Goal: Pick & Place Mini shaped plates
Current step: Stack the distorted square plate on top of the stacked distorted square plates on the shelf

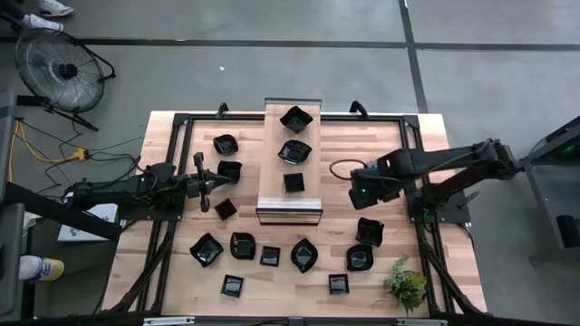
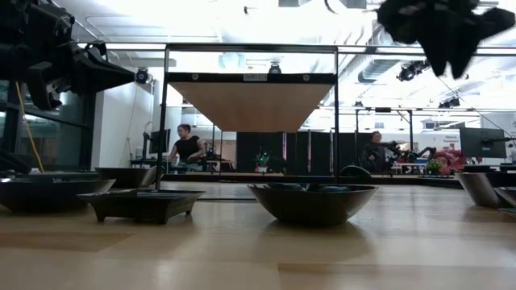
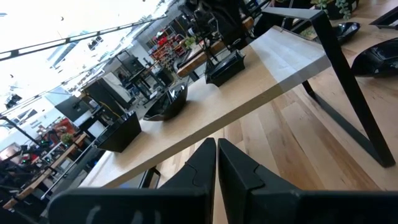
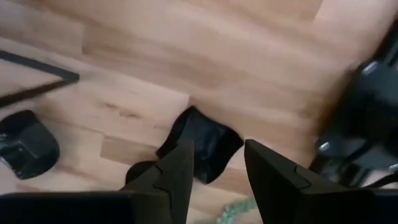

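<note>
Left gripper (image 1: pixel 205 173), left-centre: fingers pressed together, empty. Plates: eleven on the surface (image 1: pixel 172 263), lower half and centre-left; three on the raised shelf (image 1: pixel 290 204), top centre. Right gripper (image 1: pixel 362 194), right-centre: fingers spread, empty. Plant (image 1: pixel 407 285): one, lower right.

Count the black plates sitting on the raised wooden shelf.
3 plates, in a row along the shelf: a scalloped plate at the back end, a rounded plate in the middle, and a square plate nearest the front. From above, none seems hidden.
</note>
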Controlling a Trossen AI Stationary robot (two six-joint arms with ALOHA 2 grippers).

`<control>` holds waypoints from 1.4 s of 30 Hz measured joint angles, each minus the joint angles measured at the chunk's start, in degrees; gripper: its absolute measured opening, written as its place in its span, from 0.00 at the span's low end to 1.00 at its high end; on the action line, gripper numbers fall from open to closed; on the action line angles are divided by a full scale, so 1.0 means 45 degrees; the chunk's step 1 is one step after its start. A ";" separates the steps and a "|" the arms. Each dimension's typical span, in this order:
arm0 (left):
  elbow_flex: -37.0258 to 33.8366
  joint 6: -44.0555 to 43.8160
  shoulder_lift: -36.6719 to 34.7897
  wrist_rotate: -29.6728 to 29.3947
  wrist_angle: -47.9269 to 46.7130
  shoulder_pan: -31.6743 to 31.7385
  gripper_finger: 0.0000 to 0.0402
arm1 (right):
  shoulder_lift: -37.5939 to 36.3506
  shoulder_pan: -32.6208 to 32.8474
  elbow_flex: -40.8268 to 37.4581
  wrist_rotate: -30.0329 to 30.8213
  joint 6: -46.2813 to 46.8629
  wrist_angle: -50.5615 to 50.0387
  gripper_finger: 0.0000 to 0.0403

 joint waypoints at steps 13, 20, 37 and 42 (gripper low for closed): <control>0.0004 0.0000 0.0001 0.0000 0.0000 0.0004 0.03 | -0.1313 0.2090 -0.3977 -0.1621 0.3759 0.1870 0.34; 0.0003 0.0000 -0.0001 0.0000 0.0000 0.0003 0.03 | -0.1271 0.3300 -0.4902 -0.1729 0.5530 0.3927 0.34; 0.0005 0.0000 -0.0002 0.0000 0.0000 0.0000 0.03 | -0.0392 0.4206 -0.6883 -0.1630 0.7273 0.6802 0.34; 0.0002 0.0000 -0.0001 0.0000 0.0000 0.0005 0.03 | -0.0181 0.4202 -0.7297 -0.1303 0.7253 0.7504 0.34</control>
